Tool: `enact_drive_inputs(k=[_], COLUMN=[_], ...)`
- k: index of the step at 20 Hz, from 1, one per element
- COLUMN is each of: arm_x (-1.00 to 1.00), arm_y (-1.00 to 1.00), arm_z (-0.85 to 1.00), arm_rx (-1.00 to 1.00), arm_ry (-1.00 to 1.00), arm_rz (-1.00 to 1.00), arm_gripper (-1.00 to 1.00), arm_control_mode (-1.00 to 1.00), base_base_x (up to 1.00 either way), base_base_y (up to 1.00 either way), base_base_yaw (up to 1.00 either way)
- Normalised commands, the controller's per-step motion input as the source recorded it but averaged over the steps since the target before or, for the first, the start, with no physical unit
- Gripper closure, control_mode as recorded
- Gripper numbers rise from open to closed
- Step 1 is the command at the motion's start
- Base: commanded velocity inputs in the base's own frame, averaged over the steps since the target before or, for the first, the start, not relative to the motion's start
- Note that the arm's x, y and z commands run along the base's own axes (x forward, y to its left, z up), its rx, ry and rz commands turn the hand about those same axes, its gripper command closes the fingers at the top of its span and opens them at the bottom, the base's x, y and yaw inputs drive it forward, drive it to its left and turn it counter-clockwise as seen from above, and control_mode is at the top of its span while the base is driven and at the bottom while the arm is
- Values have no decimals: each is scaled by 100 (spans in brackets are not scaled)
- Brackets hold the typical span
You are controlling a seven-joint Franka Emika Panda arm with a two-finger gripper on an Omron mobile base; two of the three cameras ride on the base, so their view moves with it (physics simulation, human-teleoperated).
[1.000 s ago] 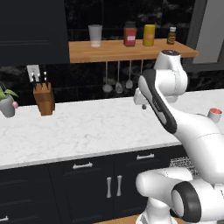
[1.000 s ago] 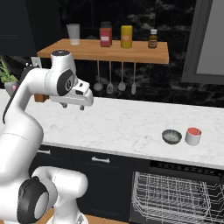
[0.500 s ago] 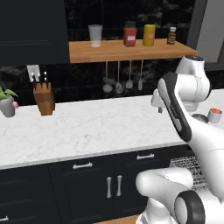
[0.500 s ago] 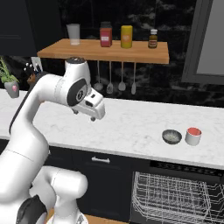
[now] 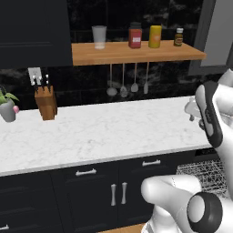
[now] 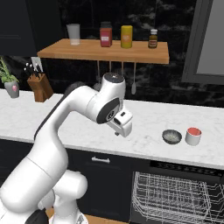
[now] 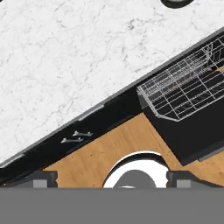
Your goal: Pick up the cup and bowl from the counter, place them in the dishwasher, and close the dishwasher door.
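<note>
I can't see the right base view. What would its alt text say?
A white robot arm reaches over a marble counter, its hand empty, well left of a small bowl and a red-rimmed cup. Below them, a dishwasher stands open with its wire rack pulled out.

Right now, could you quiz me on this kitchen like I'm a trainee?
1. True or false: the cup already sits in the dishwasher rack.
2. What stands just left of the cup in the right base view? A) a knife block B) the bowl C) a plant
3. Fill in: the gripper hangs over the counter with its jaws ____.

Key:
1. False; it stands on the counter, and the pulled-out rack holds nothing that shows.
2. B
3. open, holding nothing.
</note>
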Motion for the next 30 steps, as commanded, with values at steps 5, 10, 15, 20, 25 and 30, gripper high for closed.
enact_drive_inputs(k=[5, 10, 15, 20, 25, 30], arm_x=[-8, 3, 41, 47, 55, 53], arm_y=[-38, 0, -23, -41, -47, -54], arm_z=[-25, -42, -8, -16, -12, 0], arm_rx=[3, -5, 0, -3, -13, -16], arm_ry=[7, 11, -5, 0, 1, 5], arm_rz=[-16, -5, 0, 0, 0, 0], arm_gripper=[-100, -100, -100, -100, -100, -100], arm_control_mode=[-100, -100, -100, -100, -100, -100], base_base_x=[0, 0, 0, 0, 0, 0], base_base_y=[0, 0, 0, 0, 0, 0], base_base_yaw=[0, 0, 0, 0, 0, 0])
